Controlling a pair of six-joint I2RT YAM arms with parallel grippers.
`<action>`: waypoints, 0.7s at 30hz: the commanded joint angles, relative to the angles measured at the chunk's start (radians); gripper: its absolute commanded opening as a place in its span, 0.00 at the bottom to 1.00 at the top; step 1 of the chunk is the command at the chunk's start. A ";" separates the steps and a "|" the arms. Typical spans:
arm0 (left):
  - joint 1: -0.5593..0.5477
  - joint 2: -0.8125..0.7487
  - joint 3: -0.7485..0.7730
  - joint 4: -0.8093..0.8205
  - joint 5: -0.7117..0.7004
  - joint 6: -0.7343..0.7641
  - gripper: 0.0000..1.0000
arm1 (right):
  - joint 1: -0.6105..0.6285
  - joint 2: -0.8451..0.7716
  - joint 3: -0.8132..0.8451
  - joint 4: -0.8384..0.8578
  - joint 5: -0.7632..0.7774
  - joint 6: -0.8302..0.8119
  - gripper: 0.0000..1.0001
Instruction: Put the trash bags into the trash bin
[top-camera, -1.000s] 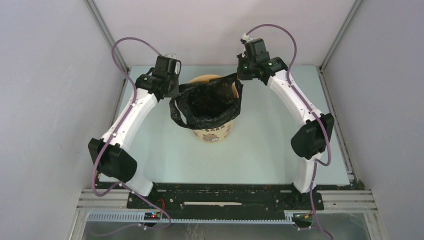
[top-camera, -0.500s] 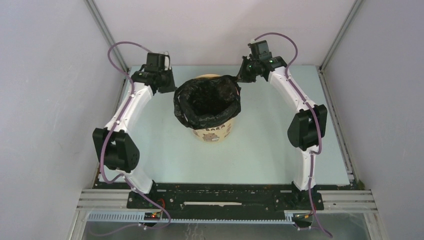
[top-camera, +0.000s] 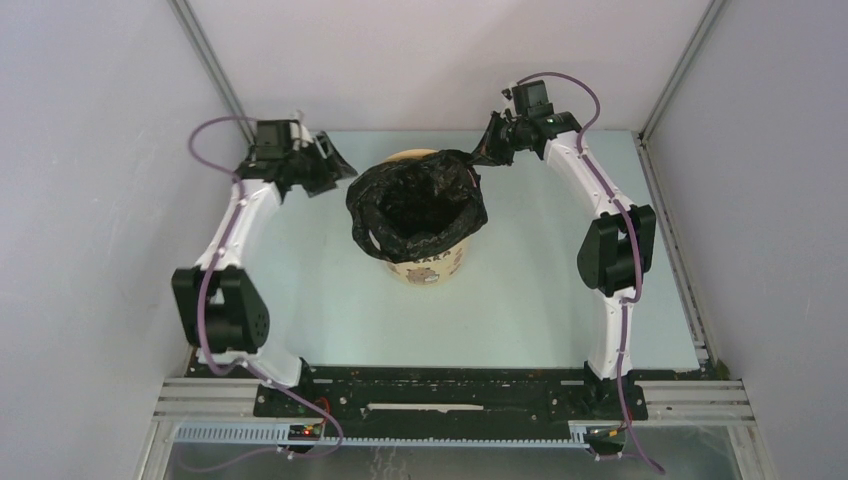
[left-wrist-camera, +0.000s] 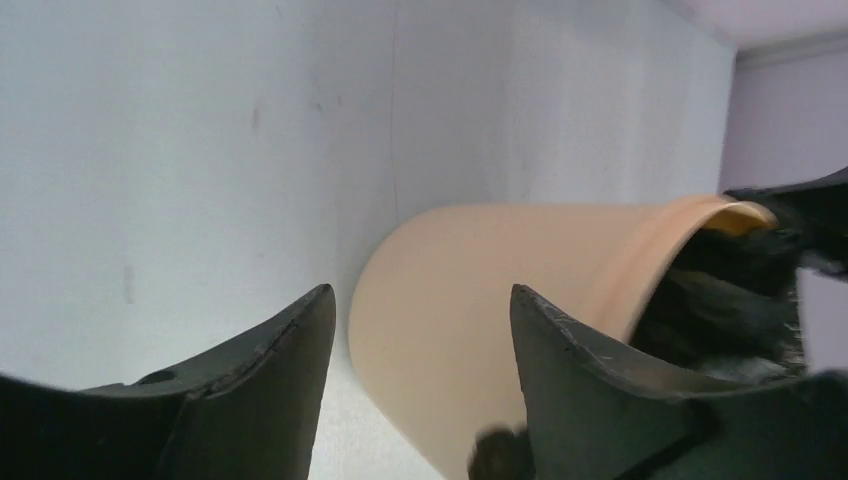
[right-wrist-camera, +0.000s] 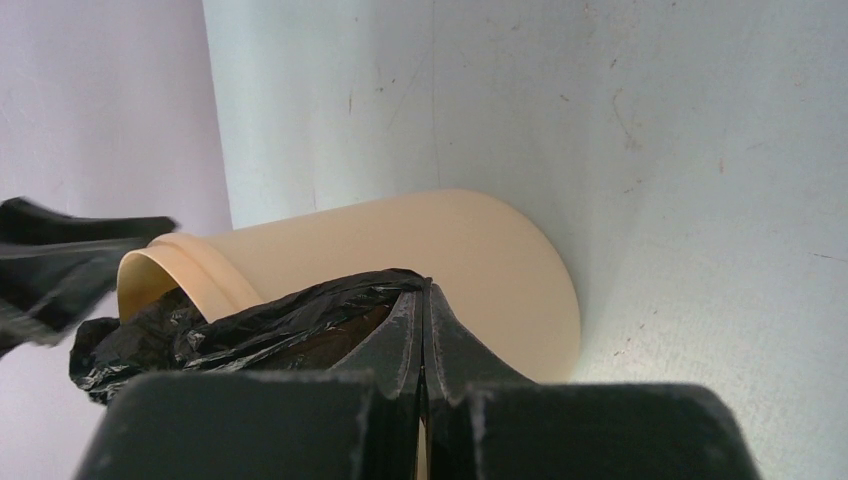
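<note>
Released on the left within the last second: gone from the bag's edge and drawn back toward the far left corner with the left claw (top-camera: 340, 168), now spread wide, holding nothing, and well apart from the trash bin (top-camera: 425, 268); confirmed in the left wrist view, with only the bin's pale wall showing through the open gap. Meanwhile kept pinched on the far right with the right claw (top-camera: 482, 156), shut narrow on a fold of the trash bags (top-camera: 415, 205) just at the bin's rim, plain in the right wrist view. Slackened the black plastic as a result: no longer stretched sideways between two arms, but slumped over the mouth of the bin, upright in the middle of the surface (top-camera: 520, 300), with film hanging inside and lapping over the near and right rim. Left a strip of pale rim bare on the far side. Looks like the bulk of the job done: mostly in, held by one edge only. Probably calls for letting go on the right, or for tucking that last edge down; could slide off the rim if simply dropped
</note>
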 joint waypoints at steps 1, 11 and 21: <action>0.064 -0.187 -0.014 0.000 -0.024 0.023 0.75 | 0.003 -0.039 0.004 0.004 -0.037 -0.010 0.00; -0.030 -0.539 -0.278 -0.027 -0.058 0.210 0.89 | 0.005 -0.050 0.001 -0.005 -0.047 -0.067 0.00; -0.216 -0.478 -0.191 -0.173 -0.332 0.275 0.58 | 0.012 -0.113 -0.091 -0.003 -0.028 -0.120 0.00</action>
